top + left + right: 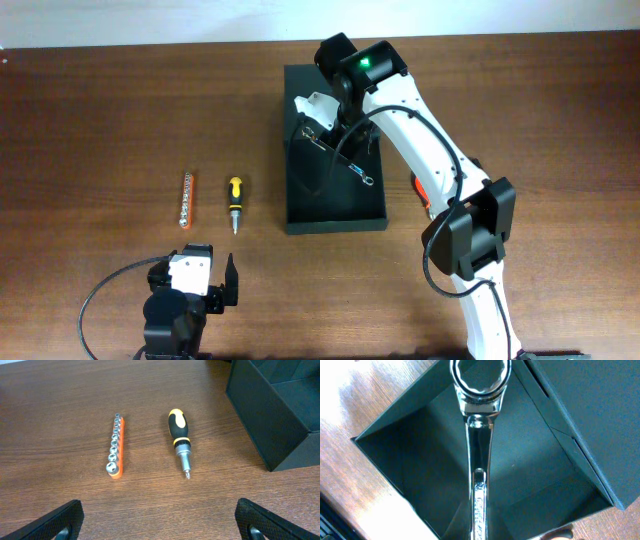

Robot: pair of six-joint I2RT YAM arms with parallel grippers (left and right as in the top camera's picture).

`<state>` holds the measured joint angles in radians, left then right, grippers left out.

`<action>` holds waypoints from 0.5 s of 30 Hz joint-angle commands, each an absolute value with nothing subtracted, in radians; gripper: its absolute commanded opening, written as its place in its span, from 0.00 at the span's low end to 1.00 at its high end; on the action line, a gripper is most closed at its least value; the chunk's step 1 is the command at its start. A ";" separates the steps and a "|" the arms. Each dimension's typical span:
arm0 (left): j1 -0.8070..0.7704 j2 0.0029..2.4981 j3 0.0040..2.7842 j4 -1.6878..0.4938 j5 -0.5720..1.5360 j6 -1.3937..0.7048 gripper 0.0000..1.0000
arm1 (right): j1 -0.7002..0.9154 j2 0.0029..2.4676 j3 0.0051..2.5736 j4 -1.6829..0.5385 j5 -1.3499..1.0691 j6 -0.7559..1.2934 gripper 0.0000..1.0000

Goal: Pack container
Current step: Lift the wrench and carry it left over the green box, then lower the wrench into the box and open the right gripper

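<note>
While right hand (335, 135) clamps wrench (479, 460) and left hand (160, 521) gapes, container (335, 226) lies lengthwise front-to-back

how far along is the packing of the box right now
Done: nothing looks packed yet; what shows of the container floor is bare. In hand: the right gripper is shut on a chrome wrench, held over the open box. Left: the screwdriver and the socket rail lie on the table in front of the open left gripper.
</note>
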<state>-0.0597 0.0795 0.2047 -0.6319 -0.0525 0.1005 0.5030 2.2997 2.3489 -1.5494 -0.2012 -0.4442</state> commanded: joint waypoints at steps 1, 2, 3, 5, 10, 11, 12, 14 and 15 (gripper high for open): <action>-0.063 0.080 0.223 -0.628 -0.049 0.092 0.99 | 0.512 2.323 2.372 -1.547 -0.199 -0.436 0.04; -0.063 0.080 0.223 -0.628 -0.050 0.092 0.99 | 0.513 2.331 2.372 -1.548 -0.199 -0.436 0.04; -0.063 0.080 0.223 -0.628 -0.051 0.092 0.99 | 0.513 2.341 2.371 -1.549 -0.199 -0.436 0.04; -0.063 0.080 0.223 -0.628 -0.053 0.092 0.99 | 0.516 2.367 2.371 -1.550 -0.204 -0.436 0.04; -0.063 0.080 0.223 -0.628 -0.053 0.092 0.99 | 0.517 2.402 2.371 -1.548 -0.210 -0.436 0.04; -0.063 0.080 0.223 -0.628 -0.053 0.092 0.99 | 0.517 2.405 2.371 -1.548 -0.211 -0.436 0.04; -0.063 0.080 0.223 -0.628 -0.053 0.092 0.99 | 0.517 2.406 2.371 -1.548 -0.215 -0.436 0.04; -0.063 0.080 0.223 -0.628 -0.053 0.093 0.99 | 0.517 2.414 2.371 -1.548 -0.236 -0.436 0.04; -0.063 0.080 0.223 -0.628 -0.053 0.092 0.99 | 0.517 2.420 2.371 -1.548 -0.236 -0.436 0.04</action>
